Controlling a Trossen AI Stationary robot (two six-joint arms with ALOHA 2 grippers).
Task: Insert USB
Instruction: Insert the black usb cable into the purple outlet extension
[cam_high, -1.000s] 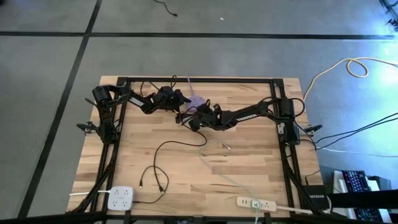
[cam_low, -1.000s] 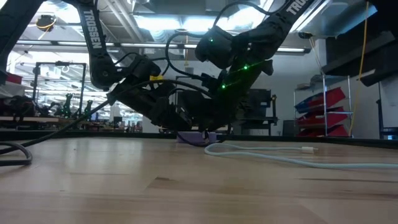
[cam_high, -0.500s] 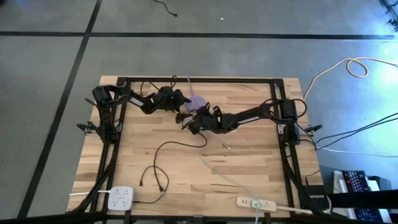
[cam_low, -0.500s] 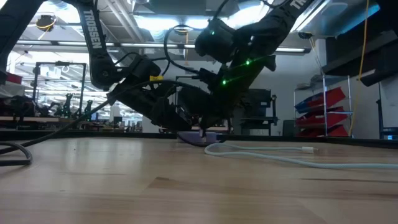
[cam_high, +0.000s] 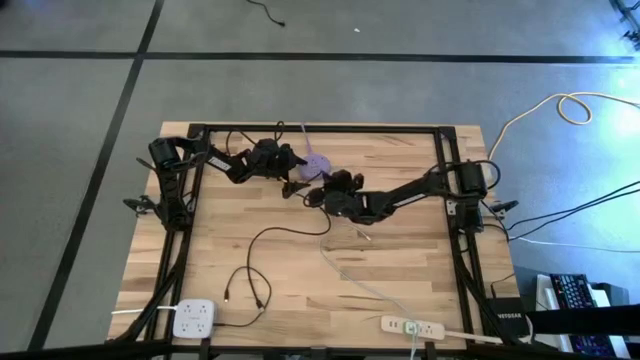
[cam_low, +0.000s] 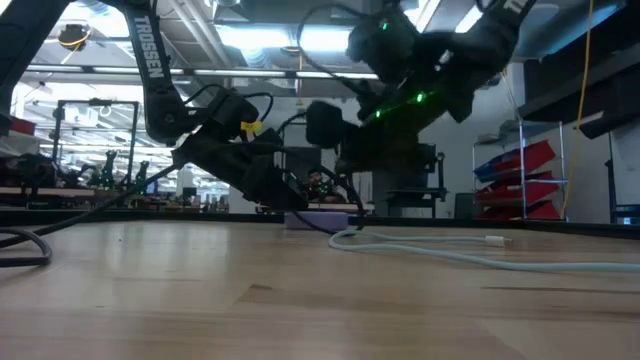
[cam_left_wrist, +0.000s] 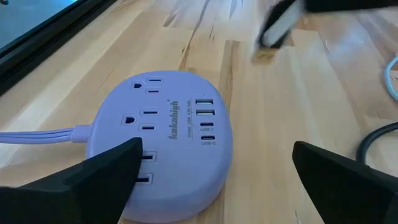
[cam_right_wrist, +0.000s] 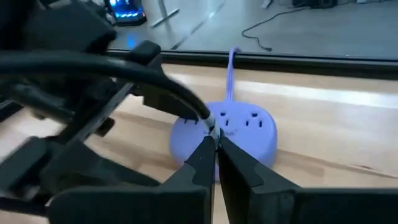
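A round purple power strip (cam_high: 317, 165) lies flat near the table's far edge; its USB ports (cam_left_wrist: 204, 121) face up. My left gripper (cam_high: 293, 166) is open at the strip's left, one finger over the strip's body (cam_left_wrist: 168, 130), the other off to its near side. My right gripper (cam_high: 316, 195) is shut on a black USB cable (cam_high: 262, 233), just on the near side of the strip (cam_right_wrist: 239, 127). The cable's plug tip is hidden behind the fingers in the right wrist view. It shows as a dark blur (cam_left_wrist: 278, 26) in the left wrist view. My left gripper: one finger (cam_left_wrist: 115, 168) is over the strip, but I cannot tell whether it touches. My right gripper pinches the black cable at its plug end (cam_right_wrist: 208, 122) between the two fingertips. It slants down toward the strip, and the cable trails back slack to the table.
A white cable (cam_high: 345, 265) runs across the middle of the table. A square white power strip (cam_high: 195, 318) and a long white one (cam_high: 412, 326) lie at the near edge. Black frame rails (cam_high: 452, 215) border the table's left and right sides.
My right gripper has shut on the cable end and risen, with hardly any move sideways. The left gripper and the strip have stayed put.
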